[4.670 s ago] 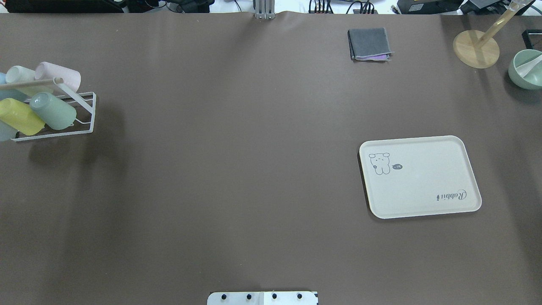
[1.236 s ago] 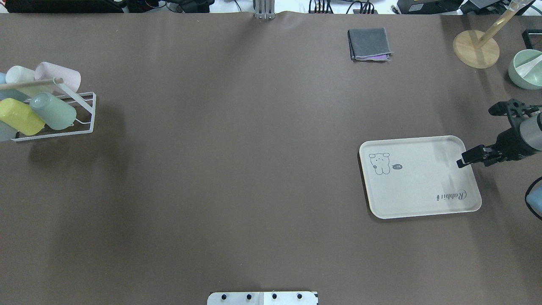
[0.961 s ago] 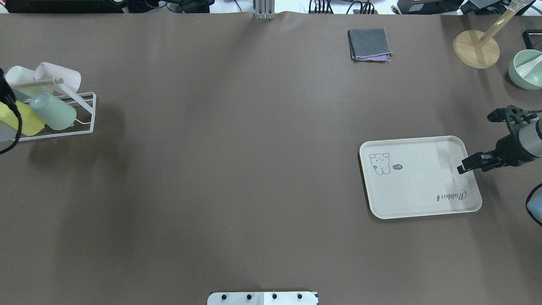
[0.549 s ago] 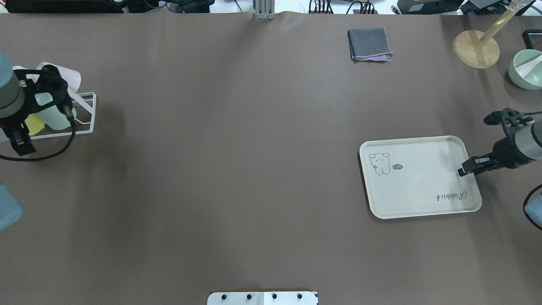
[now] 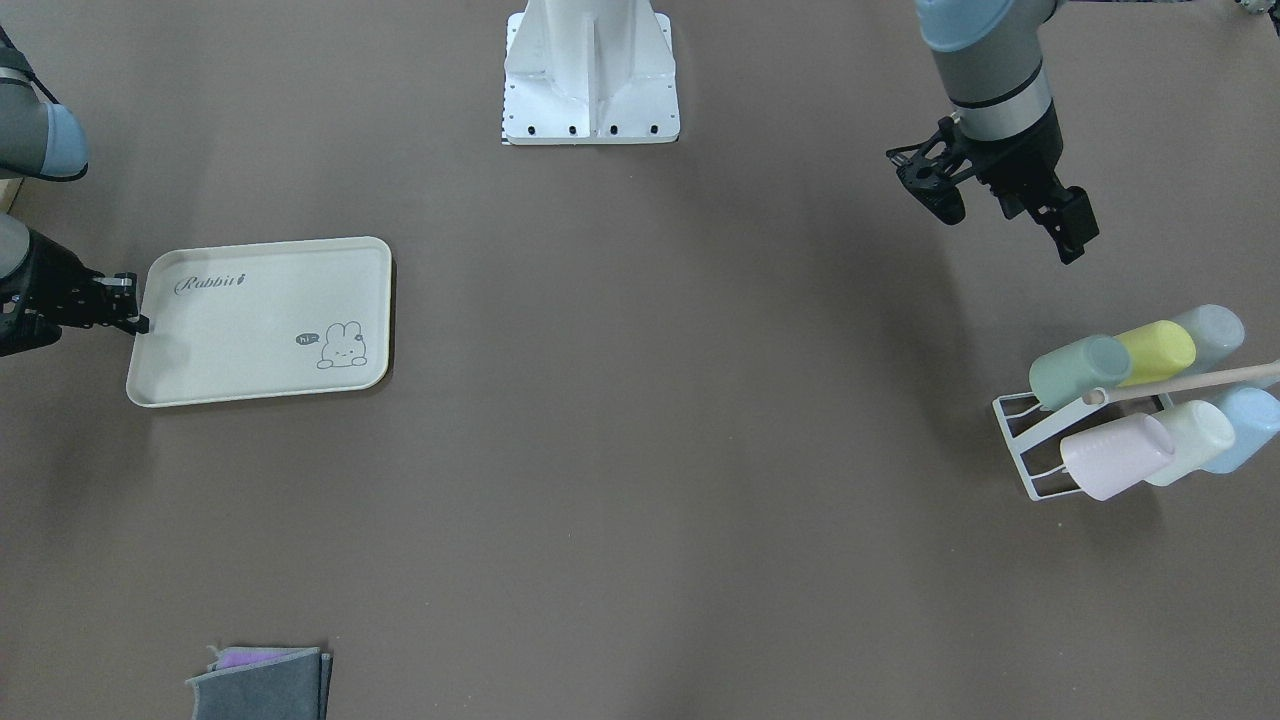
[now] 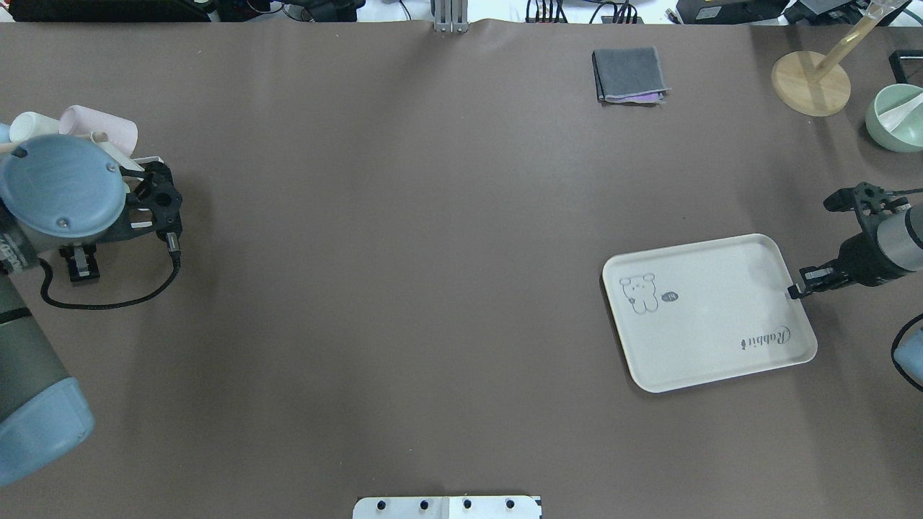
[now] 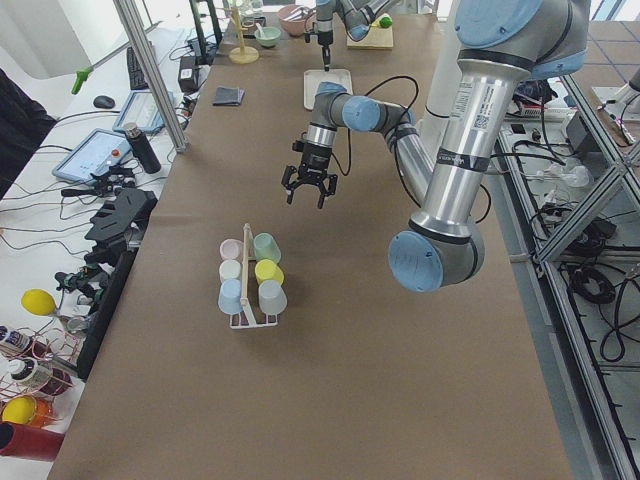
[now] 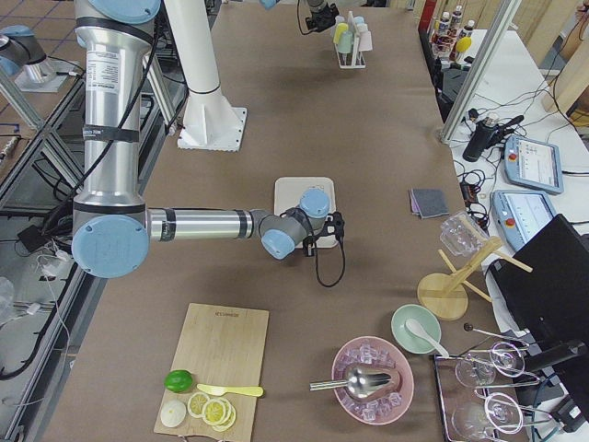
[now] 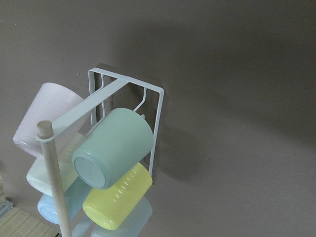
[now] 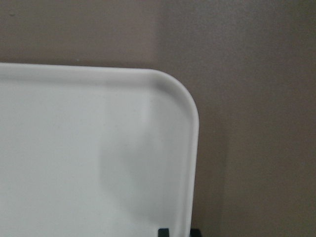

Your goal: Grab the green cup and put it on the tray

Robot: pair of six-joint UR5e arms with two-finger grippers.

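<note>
We are reaching: the left gripper (image 7: 304,200), jaws apart, hovers near the green cup (image 9: 111,148); next we must close around it. Meanwhile the right gripper (image 6: 795,290) pinches the tray (image 6: 710,321) rim.

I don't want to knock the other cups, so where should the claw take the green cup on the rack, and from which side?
Probably the green cup by its side wall near the closed base, coming from the outer side of the rack. It lies tilted, base pointing outward, with the yellow cup close alongside.
</note>
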